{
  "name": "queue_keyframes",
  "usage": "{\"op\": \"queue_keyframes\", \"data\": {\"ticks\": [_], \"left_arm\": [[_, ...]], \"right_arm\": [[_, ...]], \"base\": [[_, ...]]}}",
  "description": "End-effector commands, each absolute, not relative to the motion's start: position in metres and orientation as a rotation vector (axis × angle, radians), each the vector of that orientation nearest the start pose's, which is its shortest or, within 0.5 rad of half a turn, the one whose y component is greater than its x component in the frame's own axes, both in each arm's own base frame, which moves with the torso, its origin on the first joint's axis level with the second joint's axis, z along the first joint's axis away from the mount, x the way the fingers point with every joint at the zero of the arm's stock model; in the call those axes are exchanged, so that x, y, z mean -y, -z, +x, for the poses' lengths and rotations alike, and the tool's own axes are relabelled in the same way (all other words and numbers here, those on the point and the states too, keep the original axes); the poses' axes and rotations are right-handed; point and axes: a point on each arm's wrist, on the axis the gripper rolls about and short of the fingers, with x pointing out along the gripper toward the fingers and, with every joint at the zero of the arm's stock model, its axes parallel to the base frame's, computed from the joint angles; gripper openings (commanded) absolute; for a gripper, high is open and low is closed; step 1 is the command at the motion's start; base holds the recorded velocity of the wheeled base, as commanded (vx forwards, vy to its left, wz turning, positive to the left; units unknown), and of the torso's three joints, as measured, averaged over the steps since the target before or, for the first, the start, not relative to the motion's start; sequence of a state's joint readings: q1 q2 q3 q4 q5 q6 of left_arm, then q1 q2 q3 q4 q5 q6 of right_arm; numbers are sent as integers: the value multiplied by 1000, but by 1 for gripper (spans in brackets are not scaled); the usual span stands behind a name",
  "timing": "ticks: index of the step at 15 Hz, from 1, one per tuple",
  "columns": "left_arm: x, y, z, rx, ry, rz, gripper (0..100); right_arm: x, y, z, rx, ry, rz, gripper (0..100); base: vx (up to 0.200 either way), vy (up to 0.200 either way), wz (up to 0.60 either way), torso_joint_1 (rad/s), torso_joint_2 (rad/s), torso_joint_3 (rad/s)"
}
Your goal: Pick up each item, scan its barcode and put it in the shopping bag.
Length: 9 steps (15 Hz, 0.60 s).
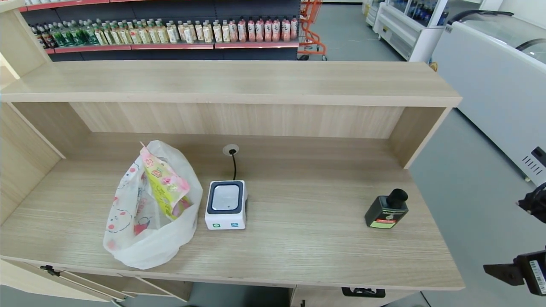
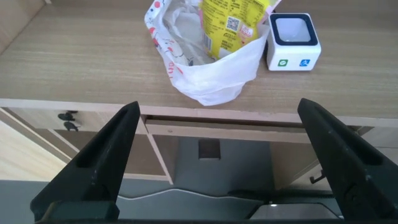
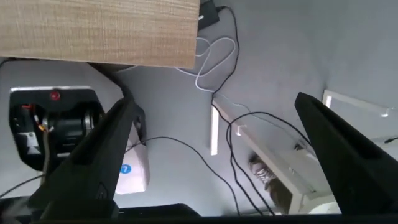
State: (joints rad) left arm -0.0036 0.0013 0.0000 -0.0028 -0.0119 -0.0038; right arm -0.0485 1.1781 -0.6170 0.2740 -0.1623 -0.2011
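the table (image 1: pixel 298 243) carries three groups of things. on its left part sits the white plastic shopping bag (image 1: pixel 145 230) with red print, mouth open upward; a yellow snack packet (image 1: pixel 164 183) stands in it, its top clear of the rim. the barcode scanner (image 1: pixel 226 204), a white box with a dark-framed window facing up, sits just beside the bag on the bag's right; contact between them cannot be told. its black cable (image 1: pixel 233 164) runs to a grommet in the table behind it. a dark bottle (image 1: pixel 386 209) with a black cap stands on the right part of the table, well apart from the scanner. the left gripper (image 2: pixel 219 109) hangs in front of the table's front edge, below the bag, its fingers (image 2: pixel 102 165) released and spread wide with nothing between them. the right gripper (image 3: pixel 216 102) hangs over the floor (image 3: pixel 280 37) off the table's right end, above loose cords (image 3: pixel 217 59), fingers (image 3: pixel 99 162) likewise released and empty.
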Motion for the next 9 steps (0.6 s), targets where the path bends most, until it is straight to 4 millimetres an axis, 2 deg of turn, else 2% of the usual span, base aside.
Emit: {"op": "queue_keyframes", "data": {"ticks": [1,5,7,9], "left_arm": [[0,-76,-23,1,15,-5,100],[0,-76,-23,1,15,-5,100],[0,-76,-23,1,15,-5,100],[0,-76,-23,1,15,-5,100]], "right_arm": [[11,-169,152,-886,79,-302,100],[11,-167,183,-812,28,-442,100],[5,-166,196,-771,-11,-473,100],[-9,-160,210,-757,-96,-487,100]], "base": [[0,0,0,0,0,0],[0,0,0,0,0,0],[0,0,0,0,0,0],[0,0,0,0,0,0]]}}
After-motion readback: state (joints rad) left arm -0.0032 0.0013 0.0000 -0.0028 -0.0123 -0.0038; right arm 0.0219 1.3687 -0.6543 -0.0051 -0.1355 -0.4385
